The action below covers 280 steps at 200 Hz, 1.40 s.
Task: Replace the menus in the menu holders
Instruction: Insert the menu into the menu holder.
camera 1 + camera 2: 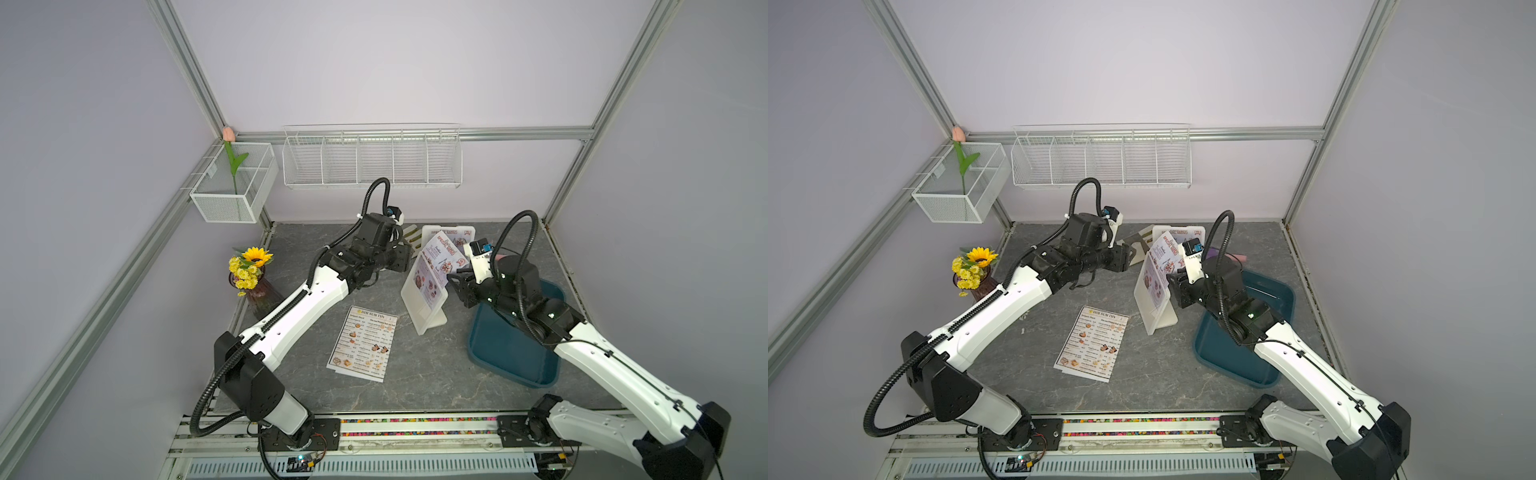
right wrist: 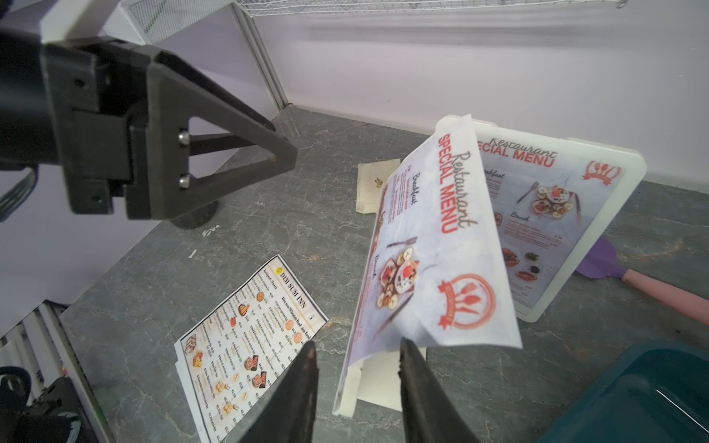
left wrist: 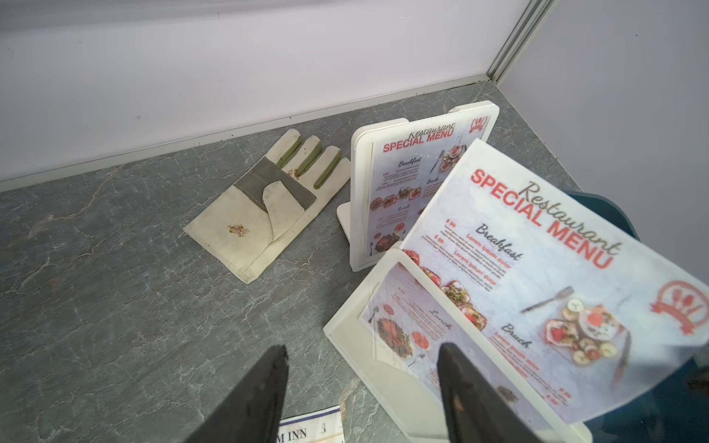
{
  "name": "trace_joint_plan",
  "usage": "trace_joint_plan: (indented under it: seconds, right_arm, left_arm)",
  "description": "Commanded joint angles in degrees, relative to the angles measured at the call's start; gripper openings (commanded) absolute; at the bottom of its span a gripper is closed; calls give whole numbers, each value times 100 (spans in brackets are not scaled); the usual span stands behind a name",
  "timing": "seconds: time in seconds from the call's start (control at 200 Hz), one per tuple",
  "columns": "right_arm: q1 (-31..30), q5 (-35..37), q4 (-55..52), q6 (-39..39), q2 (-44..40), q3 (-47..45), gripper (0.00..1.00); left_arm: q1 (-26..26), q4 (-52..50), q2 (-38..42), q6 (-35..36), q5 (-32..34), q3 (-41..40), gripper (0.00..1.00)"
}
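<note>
Right wrist view: left end effector (image 2: 284, 142), right end effector (image 2: 356, 343) spread — menu holder (image 2: 345, 395) half-hidden.

A: Where does your loose sheet lie?
B: The DIM SUM INN sheet (image 1: 362, 343) lies flat on the counter (image 1: 436, 374), before your near holder (image 1: 415, 308); the tray (image 1: 507, 353) sits to that holder's right.
A: And behind?
B: The far holder (image 1: 453, 232), glove (image 3: 268, 207) on its left.

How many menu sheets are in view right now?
3. One SPECIAL MENU sits in the far holder; a second SPECIAL MENU sticks out of the near holder; a DIM SUM INN sheet lies flat on the table, possibly hiding another underneath.
</note>
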<state>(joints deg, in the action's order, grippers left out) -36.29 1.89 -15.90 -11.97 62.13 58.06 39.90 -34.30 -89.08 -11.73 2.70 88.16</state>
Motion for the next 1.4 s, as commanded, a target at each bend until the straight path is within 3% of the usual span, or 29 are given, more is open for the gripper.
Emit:
trace_joint_plan:
  seconds: [0.0, 0.24, 0.42, 0.57, 0.685, 0.82, 1.295, 1.395]
  right_arm:
    - [121, 180, -45, 60, 203, 355, 39]
    - [627, 320, -146, -71, 479, 756, 48]
    - [1260, -477, -457, -237, 764, 1123, 68]
    - [1392, -1069, -695, -329, 1139, 1441, 71]
    - [1399, -1441, -969, -369, 1490, 1778, 66]
    - [1397, -1486, -1196, -350, 1795, 1970, 50]
    - [1282, -1615, -1083, -487, 1659, 1896, 17]
    - [1174, -1534, -1174, -421, 1668, 1893, 14]
  left_arm:
    - [-16, 55, 152, -51, -43, -57, 65]
    - [-17, 100, 206, -72, -53, -176, 65]
    - [-17, 99, 201, -35, -39, -184, 65]
    - [-17, 122, 141, -22, -50, -181, 65]
    - [-16, 161, 107, -33, -73, -207, 65]
    - [-17, 203, 115, -52, -76, -244, 65]
    - [-17, 258, 128, -78, 23, -334, 65]
    - [-17, 266, 135, -80, 17, -335, 65]
